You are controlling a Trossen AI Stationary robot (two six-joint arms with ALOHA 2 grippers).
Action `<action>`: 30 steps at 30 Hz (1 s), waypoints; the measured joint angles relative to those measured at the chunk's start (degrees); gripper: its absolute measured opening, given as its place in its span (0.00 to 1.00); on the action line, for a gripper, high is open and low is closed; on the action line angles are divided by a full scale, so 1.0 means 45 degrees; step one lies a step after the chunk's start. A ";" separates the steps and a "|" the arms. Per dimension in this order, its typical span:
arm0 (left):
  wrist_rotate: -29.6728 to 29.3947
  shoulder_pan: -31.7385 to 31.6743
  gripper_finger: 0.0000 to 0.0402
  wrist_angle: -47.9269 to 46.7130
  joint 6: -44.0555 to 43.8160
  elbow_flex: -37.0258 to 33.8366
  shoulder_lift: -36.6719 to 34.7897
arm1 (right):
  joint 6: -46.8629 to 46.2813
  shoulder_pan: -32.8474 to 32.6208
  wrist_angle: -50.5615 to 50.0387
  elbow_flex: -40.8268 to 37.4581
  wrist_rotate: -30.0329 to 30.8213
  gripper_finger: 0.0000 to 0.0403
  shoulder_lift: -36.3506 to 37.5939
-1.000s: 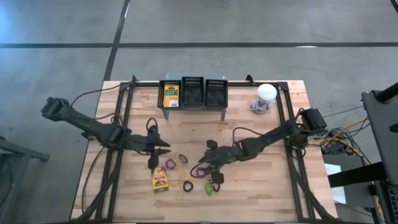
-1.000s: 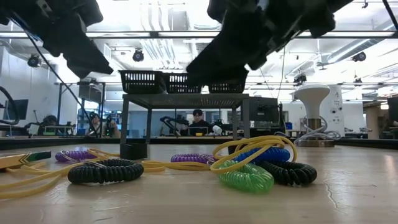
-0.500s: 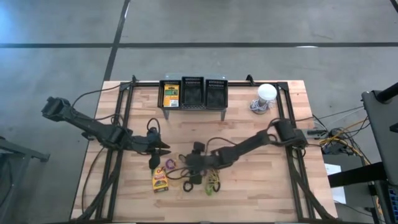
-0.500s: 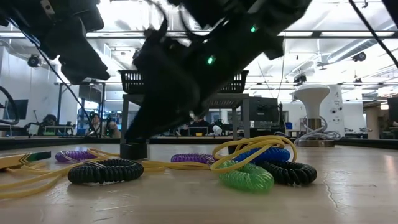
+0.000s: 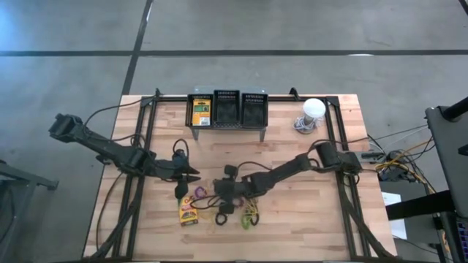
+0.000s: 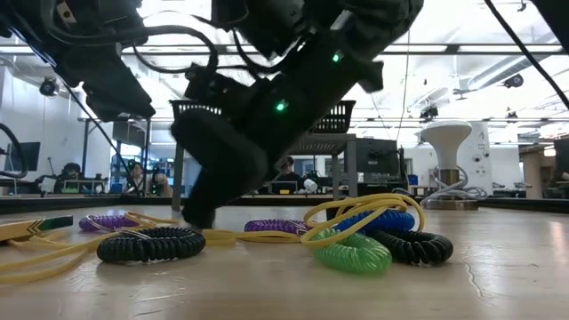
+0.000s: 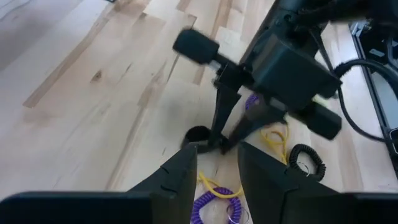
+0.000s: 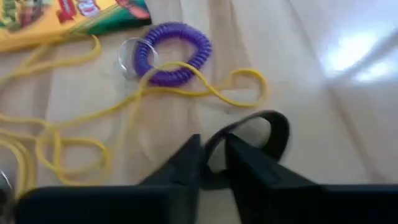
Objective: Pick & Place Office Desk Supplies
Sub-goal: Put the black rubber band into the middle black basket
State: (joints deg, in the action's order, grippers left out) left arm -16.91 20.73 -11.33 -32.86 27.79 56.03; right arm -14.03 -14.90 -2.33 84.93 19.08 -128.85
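Observation:
The supplies lie in a loose heap near the table's near edge: a yellow-and-green crayon box (image 5: pixel 189 212) (image 8: pixel 74 15), a purple coil band (image 8: pixel 173 53) with a key ring, yellow rubber bands (image 8: pixel 93 124), a green coil (image 6: pixel 351 253) and black coils (image 6: pixel 151 244). My right gripper (image 5: pixel 213 192) (image 8: pixel 213 158) is down at the table among them, shut on a smooth black band (image 8: pixel 273 127). My left gripper (image 5: pixel 193 175) (image 7: pixel 216 168) hovers open just left of it and holds nothing. My right gripper pinches the smooth black band between its two fingers at one side of the loop (image 8: pixel 214 144). The fingers come slanting down from the table's right. The rest of the loop (image 8: pixel 281 130) lies flat on the wood.
A grey metal shelf (image 5: pixel 227 126) with three black baskets stands at the far edge; its left basket holds a crayon box (image 5: pixel 201 111). A white bulb-like object (image 5: pixel 313 109) sits far right. Black frame rails (image 5: pixel 142 139) run down both sides. Bare wood lies between shelf and heap.
My right arm has swung toward the table's left and come down, bringing its gripper from beside the green and black coils to the smooth black band near the purple coil. The supplies have stayed where they lay.

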 joint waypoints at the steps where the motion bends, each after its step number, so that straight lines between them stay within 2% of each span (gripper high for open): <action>1: 0.0001 0.0000 0.30 -0.0071 0.0000 0.0000 0.0000 | 0.0254 -0.0006 -0.0212 0.0000 0.0088 0.09 0.0171; 3: 0.0005 0.0000 0.30 -0.0296 0.0000 0.0010 -0.0005 | 0.0732 -0.0019 -0.0680 0.0000 0.0094 0.04 0.0752; 8: 0.0010 0.0000 0.30 -0.0448 -0.0007 0.0031 -0.0010 | 0.2068 0.0383 -0.1849 0.0004 0.0085 0.02 0.2970; 11: 0.0034 0.0000 0.30 -0.0463 -0.0039 0.0078 -0.0010 | 0.2826 0.1148 -0.1977 0.0004 0.0099 0.02 0.4503; 15: 0.0034 0.0000 0.30 -0.0377 -0.0044 0.0087 -0.0010 | 0.2838 0.2707 -0.2015 -0.0020 0.0013 0.02 0.5965; 21: 0.0027 0.0000 0.30 -0.0365 -0.0044 0.0087 -0.0010 | 0.2244 0.5255 -0.2126 -0.0054 -0.2303 0.02 0.6293; 24: 0.0024 0.0000 0.30 -0.0382 -0.0039 0.0087 -0.0010 | 0.1955 0.6053 -0.2153 -0.0066 -0.2813 0.03 0.6120; 27: 0.0019 -0.0010 0.30 -0.0409 -0.0039 0.0087 -0.0010 | 0.1823 0.6558 -0.2202 -0.0084 -0.3057 0.08 0.5942; 30: 0.0000 -0.0010 0.30 -0.0409 -0.0039 0.0087 -0.0010 | 0.1775 0.6779 -0.2236 -0.0088 -0.3279 0.17 0.5938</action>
State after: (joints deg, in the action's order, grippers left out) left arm -16.91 20.69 -13.17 -33.04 28.18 55.99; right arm -6.04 15.61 -12.39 84.53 4.33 -102.13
